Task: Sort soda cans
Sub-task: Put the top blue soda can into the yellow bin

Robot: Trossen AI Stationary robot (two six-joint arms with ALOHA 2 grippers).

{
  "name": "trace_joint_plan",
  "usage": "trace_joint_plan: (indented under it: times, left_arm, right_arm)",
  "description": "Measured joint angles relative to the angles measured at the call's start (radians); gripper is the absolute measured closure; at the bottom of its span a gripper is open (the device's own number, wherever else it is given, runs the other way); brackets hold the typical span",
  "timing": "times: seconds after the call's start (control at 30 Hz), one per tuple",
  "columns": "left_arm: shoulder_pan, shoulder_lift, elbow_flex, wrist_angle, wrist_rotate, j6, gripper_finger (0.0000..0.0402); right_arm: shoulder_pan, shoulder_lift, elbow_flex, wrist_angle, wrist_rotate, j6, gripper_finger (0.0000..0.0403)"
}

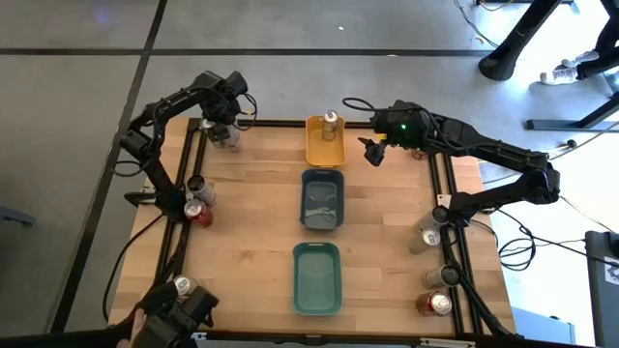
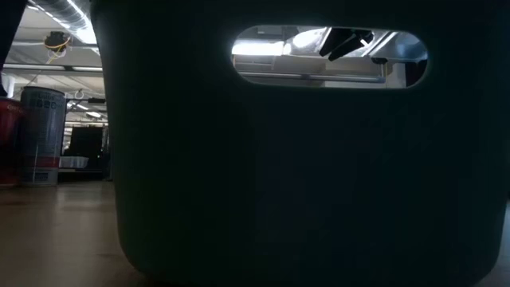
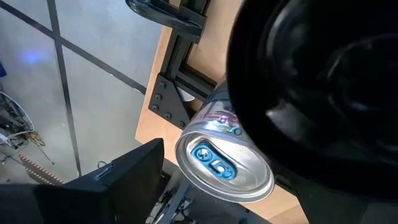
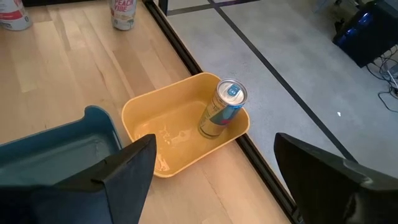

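Looking down on the table (image 1: 251,232), I have three trays in a row along its middle: a yellow tray (image 1: 325,143) at the far edge, a teal tray (image 1: 322,199) at centre and a second teal one (image 1: 316,278) nearest me. One gold can (image 1: 332,123) stands upright in the yellow tray, against its far wall.

My right gripper (image 1: 372,150) hangs just right of that tray, its fingers spread wide with nothing between them. The wrist camera looks past both fingers at the gold can (image 4: 222,116), which stands clear of them, so I judge that can placed.

My left gripper (image 1: 224,126) is at the far-left corner over a can (image 1: 228,138). The left wrist view shows that can's (image 3: 221,163) silver top close under the gripper, and the fingers are apart.

Unsorted cans wait along both side rails. The left group (image 1: 197,198) has a dark one and red ones. The right group (image 1: 431,235) lies at mid-rail, with two more (image 1: 437,290) nearer me and a red one at the far end.

For the next pick the left arm is plainly the closer one: its corner can stands with its long axis vertical, right beneath the gripper. The right arm's nearest can, a red one, lies right under it, at the far end of the right rail
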Motion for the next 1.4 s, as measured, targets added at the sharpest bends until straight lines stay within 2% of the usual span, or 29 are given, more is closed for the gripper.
trace_joint_plan:
  times: [0.6, 0.8, 0.93, 1.1, 1.23, 1.4]
  left_arm:
    - [-0.026, 0.0, 0.0, -0.069, -0.005, 0.017, 0.0084]
    - [-0.035, 0.0, 0.0, -0.064, 0.026, -0.003, 0.0084]
    - [-0.037, 0.0, 0.003, -0.075, -0.037, -0.053, 0.0084]
    - [-0.061, -0.004, 0.023, -0.081, -0.057, -0.103, 0.0084]
    - [-0.05, -0.004, 0.032, -0.07, -0.133, -0.133, 0.0084]
    - [-0.005, -0.004, 0.032, -0.073, -0.117, -0.161, 0.0084]
  right_arm:
    - [0.0, 0.0, 0.0, 0.0, -0.018, 0.0, 0.0078]
    - [0.0, 0.0, 0.0, 0.005, -0.018, -0.017, 0.0078]
    - [0.0, 0.0, 0.0, 0.008, -0.018, -0.018, 0.0078]
    - [0.0, 0.0, 0.0, 0.015, -0.018, -0.023, 0.0078]
    - [0.0, 0.0, 0.0, 0.035, -0.018, -0.025, 0.0078]
    - [0.0, 0.0, 0.0, 0.035, -0.021, -0.026, 0.0078]
